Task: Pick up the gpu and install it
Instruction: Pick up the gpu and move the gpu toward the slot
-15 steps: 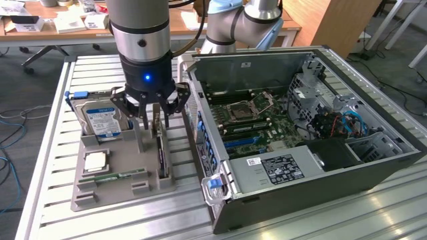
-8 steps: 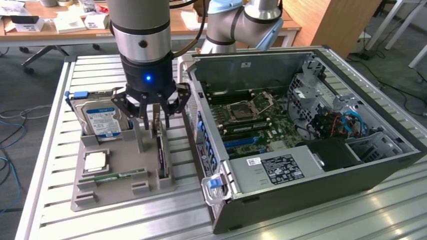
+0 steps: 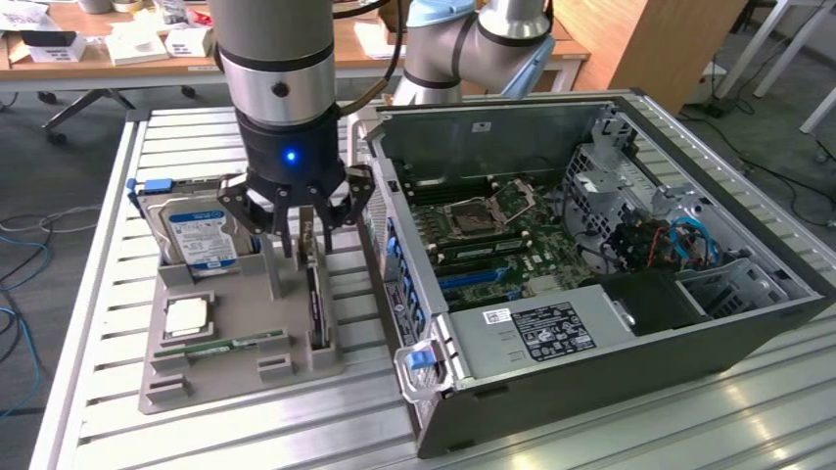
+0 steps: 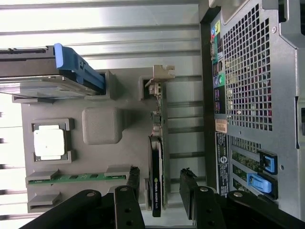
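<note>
Straddling the gpu (image 4: 157, 176) with fingers (image 4: 188, 191) spread wide, card upright on edge in the grey holder (image 4: 95, 155) beside the computer case (image 4: 248, 71); best centred and square to it for even contact both sides.

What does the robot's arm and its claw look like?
The arm is a silver-grey cylinder with a black band and a round metal cap. The joints behind it have light blue caps. A dark cable runs beside it. The claw is black, with a glowing blue light on its base, linked bars joined by silver pins, and flat dark pads.
</note>
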Motion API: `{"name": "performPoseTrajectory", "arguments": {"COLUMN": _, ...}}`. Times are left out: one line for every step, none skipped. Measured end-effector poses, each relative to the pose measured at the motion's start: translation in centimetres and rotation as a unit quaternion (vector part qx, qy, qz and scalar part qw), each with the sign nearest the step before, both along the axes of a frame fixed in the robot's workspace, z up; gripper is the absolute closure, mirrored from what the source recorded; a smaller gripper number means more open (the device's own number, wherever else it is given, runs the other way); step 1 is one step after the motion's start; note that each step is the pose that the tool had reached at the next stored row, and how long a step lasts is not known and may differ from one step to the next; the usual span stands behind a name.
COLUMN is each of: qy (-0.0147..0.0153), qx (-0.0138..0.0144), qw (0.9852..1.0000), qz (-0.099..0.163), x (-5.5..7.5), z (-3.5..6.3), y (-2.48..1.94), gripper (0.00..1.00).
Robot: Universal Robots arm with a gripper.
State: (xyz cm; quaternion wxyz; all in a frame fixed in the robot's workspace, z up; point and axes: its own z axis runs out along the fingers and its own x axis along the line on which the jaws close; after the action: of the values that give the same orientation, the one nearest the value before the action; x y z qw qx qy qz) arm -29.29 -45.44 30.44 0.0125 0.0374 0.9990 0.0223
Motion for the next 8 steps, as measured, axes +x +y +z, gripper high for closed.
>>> {"name": "performPoseTrajectory", "arguments": {"qy": 0.0, "qx": 0.0, "qw": 1.0, "qz": 0.0, "x": 0.0, "z": 0.0, "y": -0.06, "gripper": 0.53}}
{"name": "performPoseTrajectory", "arguments": {"qy": 0.0, "qx": 0.0, "qw": 1.0, "qz": 0.0, "x": 0.0, "z": 0.0, "y": -0.13, "gripper": 0.53}}
{"name": "performPoseTrajectory", "arguments": {"qy": 0.0, "qx": 0.0, "qw": 1.0, "qz": 0.0, "x": 0.0, "z": 0.0, "y": -0.2, "gripper": 0.53}}
{"name": "performPoseTrajectory", "arguments": {"qy": 0.0, "qx": 0.0, "qw": 1.0, "qz": 0.0, "x": 0.0, "z": 0.0, "y": -0.28, "gripper": 0.53}}
{"name": "performPoseTrajectory", "arguments": {"qy": 0.0, "qx": 0.0, "qw": 1.0, "qz": 0.0, "x": 0.0, "z": 0.0, "y": -0.37, "gripper": 0.53}}
{"name": "performPoseTrajectory", "arguments": {"qy": 0.0, "qx": 0.0, "qw": 1.0, "qz": 0.0, "x": 0.0, "z": 0.0, "y": -0.46, "gripper": 0.53}}
{"name": "performPoseTrajectory", "arguments": {"qy": 0.0, "qx": 0.0, "qw": 1.0, "qz": 0.0, "x": 0.0, "z": 0.0, "y": -0.56, "gripper": 0.53}}
{"name": "performPoseTrajectory", "arguments": {"qy": 0.0, "qx": 0.0, "qw": 1.0, "qz": 0.0, "x": 0.0, "z": 0.0, "y": -0.66, "gripper": 0.53}}
